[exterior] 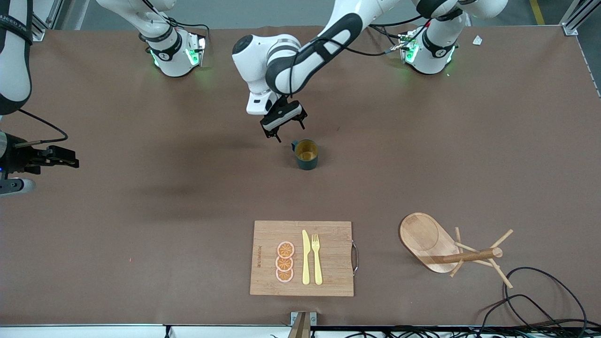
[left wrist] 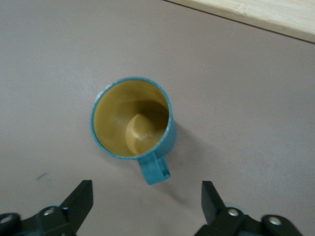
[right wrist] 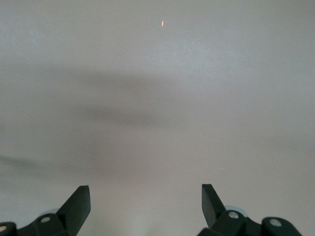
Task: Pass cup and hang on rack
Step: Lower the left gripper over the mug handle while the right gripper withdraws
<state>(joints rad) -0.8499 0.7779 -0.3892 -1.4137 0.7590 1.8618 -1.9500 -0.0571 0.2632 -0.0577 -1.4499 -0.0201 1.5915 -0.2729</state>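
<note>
The dark teal cup (exterior: 306, 154) stands upright on the brown table near its middle, its yellow-tan inside showing. In the left wrist view the cup (left wrist: 132, 117) has its small handle (left wrist: 155, 168) turned toward my gripper. My left gripper (exterior: 284, 129) is open and empty, low over the table just beside the cup on the handle side, and its own view (left wrist: 146, 194) shows the handle short of the gap. The wooden rack (exterior: 443, 249) is near the front camera toward the left arm's end. My right gripper (exterior: 75, 159) waits open and empty (right wrist: 146, 196) over bare table.
A wooden cutting board (exterior: 328, 253) with orange slices (exterior: 285, 261), a yellow knife (exterior: 305, 257) and a fork (exterior: 317, 258) lies near the front edge; its edge shows in the left wrist view (left wrist: 275, 14). Black cables (exterior: 540, 300) lie by the rack.
</note>
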